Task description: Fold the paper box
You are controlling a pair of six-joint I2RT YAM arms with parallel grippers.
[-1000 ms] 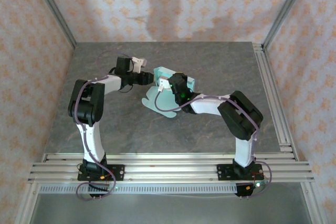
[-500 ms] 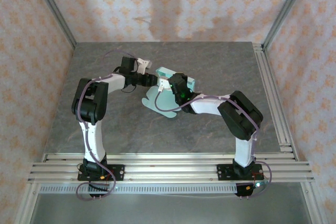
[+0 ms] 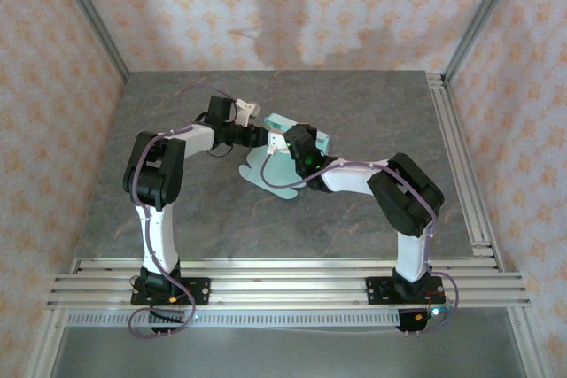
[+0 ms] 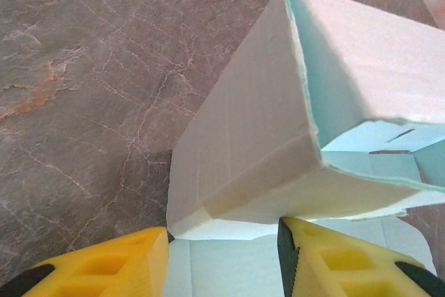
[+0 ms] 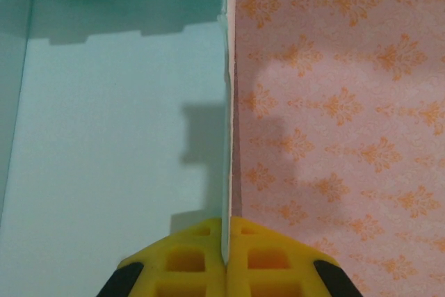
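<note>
- Paper box [image 3: 266,170], in pale mint-green card, sits just above the middle of the top view on the grey marbled desk [image 3: 177,210]. It is partly folded: a flap with rounded tabs lies flat toward the lower left, and walls stand up behind it.
- Left arm [image 3: 190,139] reaches in from the left of that view and the right arm [image 3: 354,174] from the lower right. Both tips meet at the box.
- In the left wrist view the box [image 4: 257,151] fills the centre and right, with a raised wall and a creased corner over the desk [image 4: 90,67].
- Left fingers [image 4: 104,269], yellow, stand apart at the bottom edge of the frame, their tips right at the lower edge of that wall. Flat mint card shows in the gap between them. They clamp nothing, and whether the tips touch the wall cannot be told.
- In the right wrist view the right fingers [image 5: 188,262] are pressed together at bottom centre, pinching the thin upright edge of a box wall [image 5: 125,137].
- Orange-patterned wallpaper [image 5: 334,102] covers the right half of that frame.
</note>
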